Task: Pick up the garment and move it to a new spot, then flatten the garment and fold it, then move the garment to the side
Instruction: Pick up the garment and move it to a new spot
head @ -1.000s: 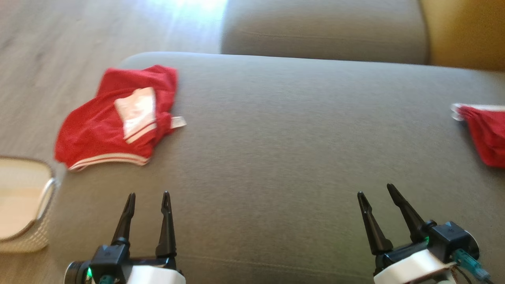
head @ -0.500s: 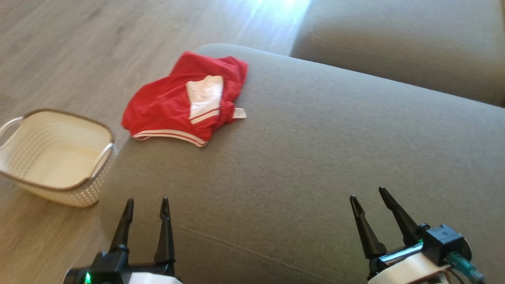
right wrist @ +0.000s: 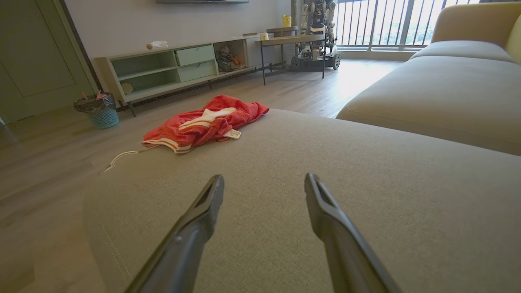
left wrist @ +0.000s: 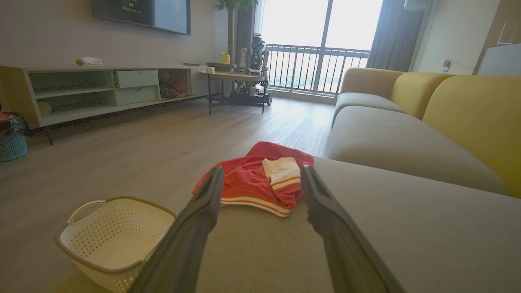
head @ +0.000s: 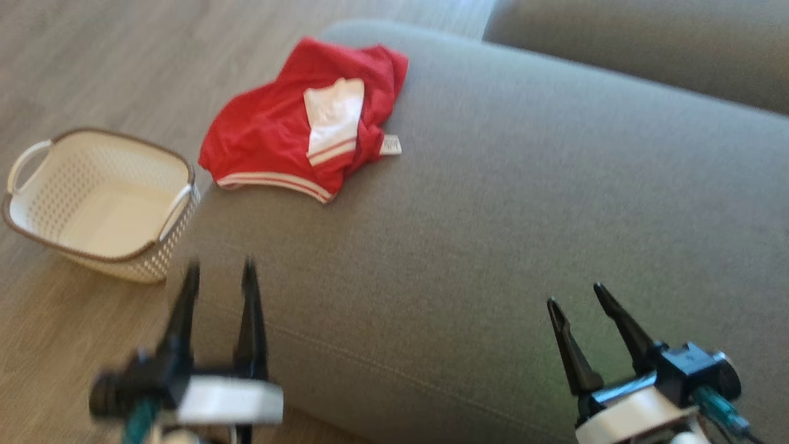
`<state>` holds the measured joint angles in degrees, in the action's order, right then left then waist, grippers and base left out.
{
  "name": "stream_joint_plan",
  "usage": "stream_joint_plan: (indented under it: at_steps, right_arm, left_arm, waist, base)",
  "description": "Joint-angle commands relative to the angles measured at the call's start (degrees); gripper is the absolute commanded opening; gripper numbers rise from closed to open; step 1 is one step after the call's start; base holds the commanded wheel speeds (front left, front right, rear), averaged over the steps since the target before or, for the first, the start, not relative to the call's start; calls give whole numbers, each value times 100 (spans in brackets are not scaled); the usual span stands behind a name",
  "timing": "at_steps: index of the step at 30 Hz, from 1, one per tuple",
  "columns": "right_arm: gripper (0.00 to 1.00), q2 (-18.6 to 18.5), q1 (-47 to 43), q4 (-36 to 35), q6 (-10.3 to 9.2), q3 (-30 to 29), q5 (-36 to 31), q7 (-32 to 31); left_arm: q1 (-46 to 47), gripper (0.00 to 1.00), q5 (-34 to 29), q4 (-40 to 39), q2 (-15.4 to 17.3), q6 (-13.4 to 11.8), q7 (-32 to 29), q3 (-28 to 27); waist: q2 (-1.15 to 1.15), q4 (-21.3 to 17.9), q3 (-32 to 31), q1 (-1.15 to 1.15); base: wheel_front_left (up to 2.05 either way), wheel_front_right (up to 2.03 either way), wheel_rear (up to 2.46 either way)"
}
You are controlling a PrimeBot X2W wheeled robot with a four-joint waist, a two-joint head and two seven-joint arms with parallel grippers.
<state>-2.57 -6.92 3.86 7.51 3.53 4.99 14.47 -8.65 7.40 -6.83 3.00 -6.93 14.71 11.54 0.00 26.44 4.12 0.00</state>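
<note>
Both grippers are empty with their fingers spread apart: the left gripper (head: 220, 265), blurred in the head view, hangs over the near left edge of a grey sofa cushion (head: 493, 216), and the right gripper (head: 574, 295) hovers above the cushion's near right part. Neither touches anything. The garment, a pair of red shorts (head: 290, 132) with white striped trim, a white pocket lining turned outward and a small care label, lies crumpled at the cushion's far left corner, well apart from both grippers; its left part seems to reach over the cushion's edge. A cream perforated basket (head: 148, 271) sits empty on the wooden floor (head: 92, 61) just beside that end of the cushion. By the look of it, the first step, picking the garment up, is not yet begun. The left wrist view frames the shorts between its fingers, so that arm seems best placed: it would need to reach forward, settle over a raised fold, close, and carry the shorts toward the cushion's bare middle.
</note>
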Motion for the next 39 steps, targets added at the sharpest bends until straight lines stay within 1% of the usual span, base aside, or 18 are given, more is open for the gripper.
stream_joint_plan:
  at_steps: [1, 3, 5, 8, 10, 12, 14, 17, 20, 21, 26, 28, 29, 30, 33, 39]
  right_arm:
    - [100, -31, 414, -219, -2, 113, -165, 52]
    - [100, -31, 515, -235, -2, 137, -333, 52]
    - [100, -33, 635, -233, -2, 163, -558, 52]
    - [100, -202, 871, -246, -2, 137, -766, 52]
    - [100, -357, 1064, -289, -2, 40, -826, 52]
    - [100, -503, 1267, -355, -2, -49, -869, 52]
    - [100, -613, 1445, -409, -2, -92, -889, 52]
    - [100, -667, 1654, -454, -2, -243, -876, 52]
    - [100, -709, 1846, -507, -2, -317, -853, 52]
    - [100, -709, 1846, -507, -2, -317, -853, 52]
    - [100, -798, 2021, -576, -2, -369, -867, 52]
    - [100, -810, 2068, -609, -2, -416, -863, 52]
    - [100, -815, 2083, -621, -2, -437, -860, 52]
    - [100, -817, 2094, -628, -2, -448, -856, 52]
    - [100, -763, 2132, -560, -2, -480, -826, 52]
    - [100, -666, 2249, -470, -2, -488, -789, 52]
  left_arm:
    - [930, 100, 22, -148, -13, 159, 29, -266]
    - [1444, 100, 126, 33, -13, 311, 29, -337]
    - [2018, 100, 302, 374, -13, 501, 29, -424]
    - [2985, 100, 463, 997, -13, 849, 29, -534]
    - [3602, 100, 654, 1521, -13, 1047, 29, -584]
    - [4171, 100, 824, 2278, -13, 1169, 29, -581]
    - [4722, 100, 901, 3059, 7, 1208, -29, -612]
    - [5456, 100, 941, 4157, 126, 1112, -207, -739]
    - [6023, 100, 1206, 5077, 181, 1168, -502, -903]
    - [6023, 100, 1206, 5077, 181, 1168, -502, -903]
    - [6750, 100, 1580, 6226, 297, 1315, -1096, -1016]
    - [6957, 100, 1565, 6595, 401, 1309, -1296, -981]
    - [7033, 100, 1557, 6765, 443, 1252, -1358, -982]
    - [7091, 100, 1545, 6917, 476, 1220, -1410, -969]
    - [7194, 100, 1622, 7316, 528, 1248, -1580, -990]
    - [7141, 100, 1641, 7769, 566, 1308, -1608, -909]
  waist:
    - [0, -11, 497, 0]
    - [0, -15, 746, 0]
    - [0, -30, 1004, 0]
    - [0, -63, 1397, 0]
    - [0, -82, 1682, 0]
    - [0, -104, 1922, 0]
    - [0, -153, 2122, 0]
    - [0, -261, 2313, 0]
    - [0, -412, 2512, 0]
    - [0, -412, 2512, 0]
    - [0, -632, 2819, 0]
    - [0, -701, 2914, 0]
    - [0, -730, 2953, 0]
    - [0, -764, 2991, 0]
    - [0, -874, 3071, 0]
    - [0, -1007, 3119, 0]
  base:
    - [0, 0, 0]
    - [0, 0, 0]
    - [0, 0, 0]
    - [0, 0, 0]
    - [0, 0, 0]
    - [0, 0, 0]
    - [0, 0, 0]
    - [0, 0, 0]
    - [0, 0, 0]
    - [0, 0, 0]
    - [0, 0, 0]
    - [0, 0, 0]
    - [0, 0, 0]
    - [0, 0, 0]
    - [0, 0, 0]
    - [0, 0, 0]
